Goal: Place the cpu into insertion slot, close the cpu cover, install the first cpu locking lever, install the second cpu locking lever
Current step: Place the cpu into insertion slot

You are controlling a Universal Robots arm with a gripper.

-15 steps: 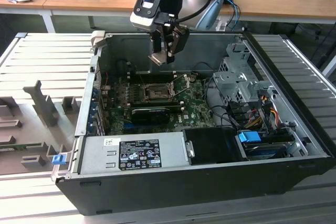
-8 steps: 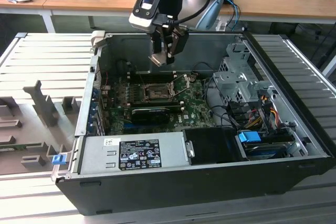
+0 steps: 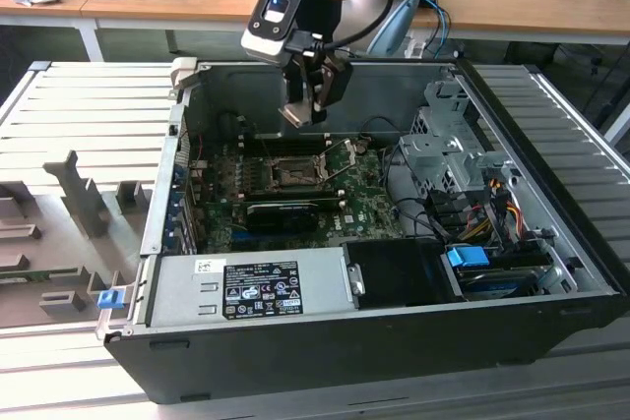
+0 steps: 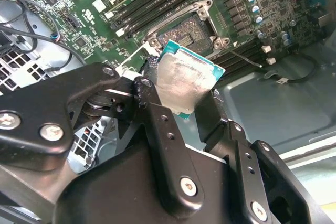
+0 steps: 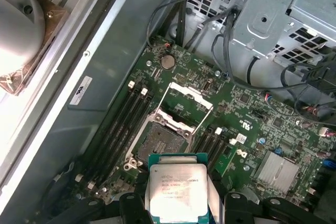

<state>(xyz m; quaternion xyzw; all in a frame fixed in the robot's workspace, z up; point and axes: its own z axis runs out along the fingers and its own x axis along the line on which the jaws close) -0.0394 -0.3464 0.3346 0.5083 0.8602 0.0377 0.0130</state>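
I hold the cpu by two of its sides, with my fingers spread wide around it. I think this keeps its shiny face and its underside from being touched. It hangs in the air in my gripper, well above the insertion slot and not yet in it. The slot is bare and dark, so the chip has room to go in. The cpu cover is tipped up and open at one end of the slot, out of the way. A thin lever sticks out beside the slot, and I think it is unhooked. All this sits on the green motherboard, far back in the open computer case. The cpu face has small print on it. A sticker with writing is on the grey power box at the near side of the case
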